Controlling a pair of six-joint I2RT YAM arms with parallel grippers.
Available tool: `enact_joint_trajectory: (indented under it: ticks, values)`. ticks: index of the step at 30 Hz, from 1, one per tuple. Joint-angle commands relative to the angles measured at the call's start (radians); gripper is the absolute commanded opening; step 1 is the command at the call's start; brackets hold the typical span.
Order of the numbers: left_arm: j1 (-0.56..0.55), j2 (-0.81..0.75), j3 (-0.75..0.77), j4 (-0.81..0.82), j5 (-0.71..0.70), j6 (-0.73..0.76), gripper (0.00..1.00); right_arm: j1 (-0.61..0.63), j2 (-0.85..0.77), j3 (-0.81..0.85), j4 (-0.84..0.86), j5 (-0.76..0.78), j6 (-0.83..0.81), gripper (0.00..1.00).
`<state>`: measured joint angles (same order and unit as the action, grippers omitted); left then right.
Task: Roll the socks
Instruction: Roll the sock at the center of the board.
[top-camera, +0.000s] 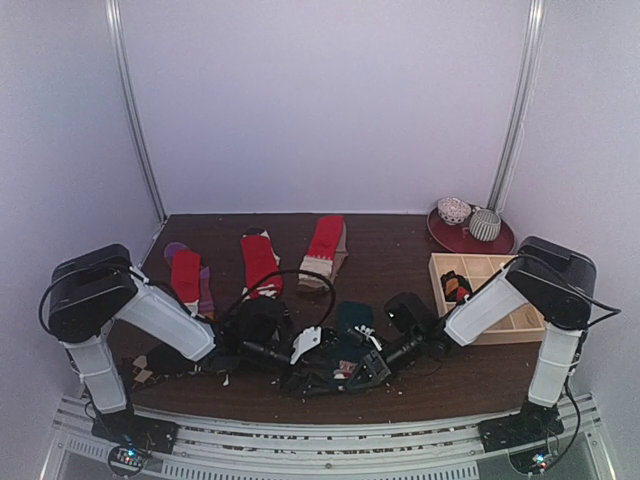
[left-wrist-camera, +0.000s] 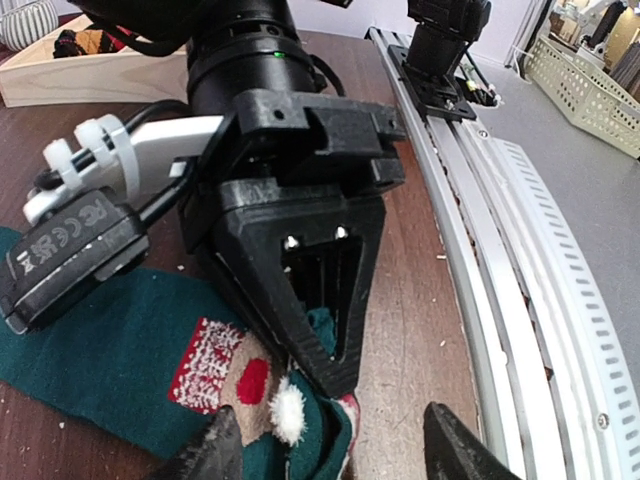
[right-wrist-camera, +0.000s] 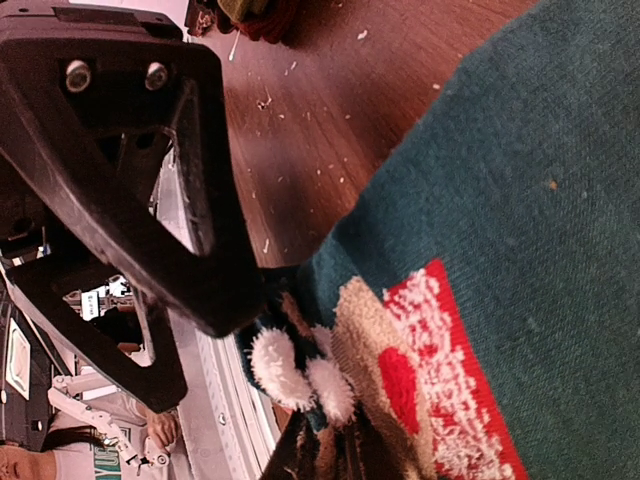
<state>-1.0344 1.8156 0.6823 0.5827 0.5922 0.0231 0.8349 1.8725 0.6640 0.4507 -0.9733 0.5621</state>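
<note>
Teal knit fills both wrist views: the dark teal sock (left-wrist-camera: 100, 350), with a beige figure on a red patch and two white pom-poms, lies on the brown desk (top-camera: 390, 250) near the middle of its near edge, with its end close to the metal rail (left-wrist-camera: 520, 300) that runs along that edge. The right gripper (left-wrist-camera: 325, 370) comes down onto that end with its two black fingers drawn together to a point, clenched on a fold of the teal fabric. The left gripper (left-wrist-camera: 330, 455) faces it from the other side with its fingers spread apart, released; the sock's end lies between them, and one fingertip sits against the fabric beside the pom-poms. Toward the far left corner, a red-and-purple sock (top-camera: 187, 278), a red sock (top-camera: 258, 262) and a red-and-beige sock (top-camera: 324, 246) lie flat side by side, well apart from the grippers. At the right edge stands a wooden tray (top-camera: 470, 258) with a rolled sock (top-camera: 456, 288) in one near-left compartment. Behind it, in the far right corner, a red plate (top-camera: 455, 240) carries a pale patterned bowl and a striped cup.
</note>
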Motion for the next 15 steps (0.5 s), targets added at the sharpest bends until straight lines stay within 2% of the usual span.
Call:
enact_joint_trajectory:
  ticks: [1, 6, 13, 15]
  values:
    - [-0.003, 0.046, 0.038, 0.055, 0.043, 0.01, 0.59, -0.005, 0.044, -0.01, -0.107, 0.052, 0.01, 0.09]
    - [-0.003, 0.108, 0.058, 0.038, 0.034, -0.015, 0.47, -0.008, 0.05, -0.018, -0.096, 0.059, 0.012, 0.09]
    - [-0.003, 0.146, 0.052, 0.044, 0.054, -0.039, 0.21, -0.01, 0.056, -0.029, -0.071, 0.062, 0.018, 0.09]
    - [-0.004, 0.154, 0.059, 0.035, 0.063, -0.039, 0.1, -0.011, 0.058, -0.03, -0.065, 0.062, 0.019, 0.09]
